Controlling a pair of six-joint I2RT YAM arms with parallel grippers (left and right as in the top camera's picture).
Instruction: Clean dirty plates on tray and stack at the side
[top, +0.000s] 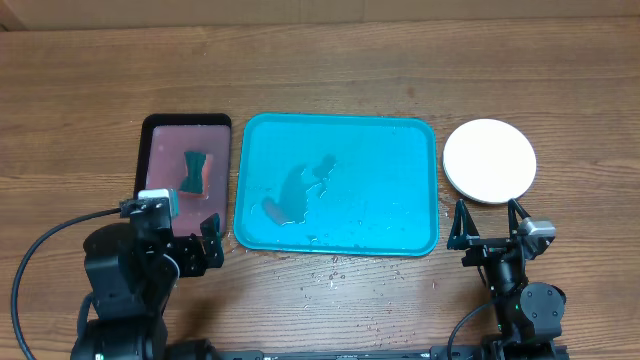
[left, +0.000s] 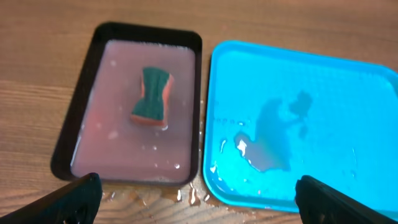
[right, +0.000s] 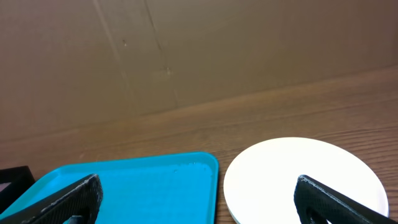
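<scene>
In the overhead view the blue tray lay in the middle of the frame on the wooden table, holding no plates; a shallow puddle with a faint reddish tint sat in its lower left part, and droplets were scattered on the wood just below its lower edge. The white plate rested on the table just right of the tray, near its upper right corner and apart from its rim; its lower edge looked thick, but whether other plates lay beneath it could not be told. Left of the blue tray, just beside it, stood a smaller black tray filled with pinkish liquid, and a green-topped sponge lay in that liquid near the centre. The left gripper hovered at the lower left, over the bottom edge of the black tray, its fingers spread wide and holding nothing; in its wrist view the two dark fingertips showed only at the bottom corners. The right gripper hung at the lower right, just below the plate, likewise wide open and empty; its wrist view showed the plate and the tray's corner ahead, with a brown wall behind.
</scene>
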